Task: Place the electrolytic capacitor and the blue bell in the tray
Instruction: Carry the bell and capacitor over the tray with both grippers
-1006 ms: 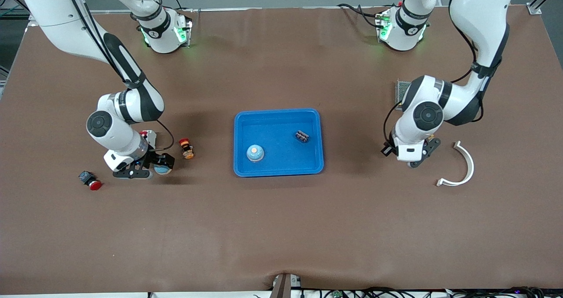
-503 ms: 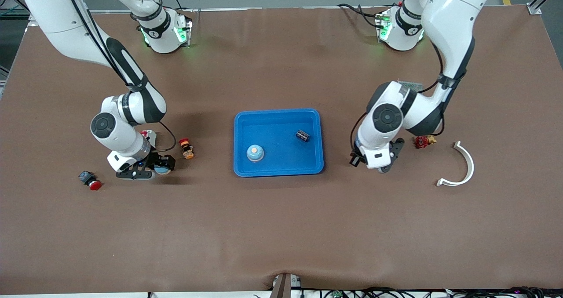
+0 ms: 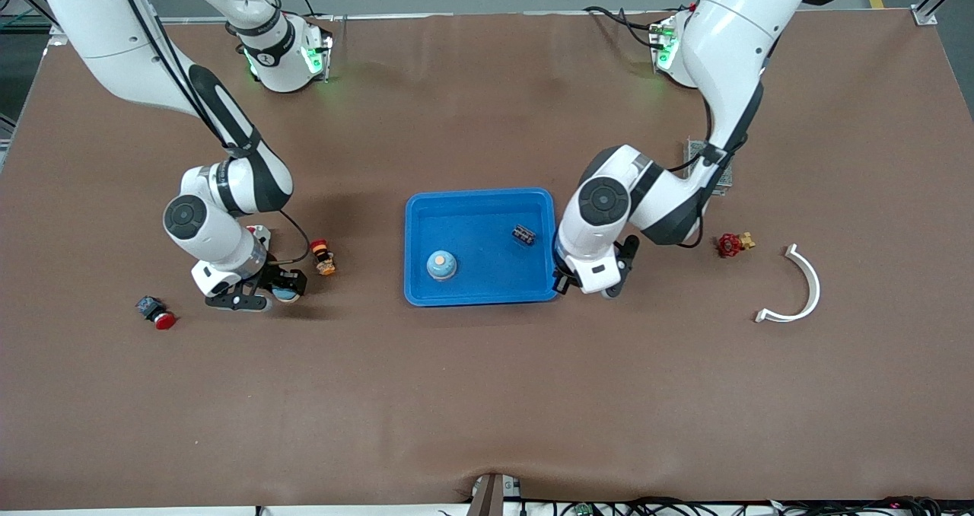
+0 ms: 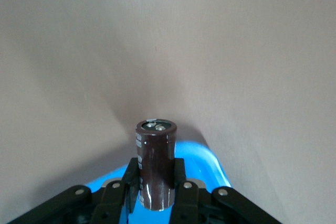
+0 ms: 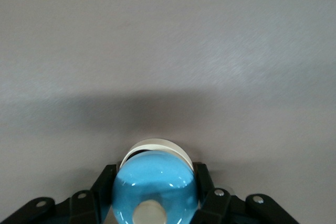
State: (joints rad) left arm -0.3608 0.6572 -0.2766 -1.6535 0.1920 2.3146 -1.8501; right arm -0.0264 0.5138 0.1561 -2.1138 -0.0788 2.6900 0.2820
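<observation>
The bright-blue tray lies mid-table and holds a blue bell and a small dark part. My left gripper is over the tray's rim at the left arm's end. It is shut on an upright dark-brown electrolytic capacitor, with the tray's corner just below it. The hand hides the capacitor in the front view. My right gripper is low over the table toward the right arm's end. It is shut on a second blue bell, which also shows in the front view.
A red push-button and an orange-and-red button lie near my right gripper. A red valve, a white curved piece and a small perforated board lie toward the left arm's end.
My left arm has swung from beside the red valve to the tray's rim, carrying the capacitor. My right gripper with the bell has shifted only slightly.
</observation>
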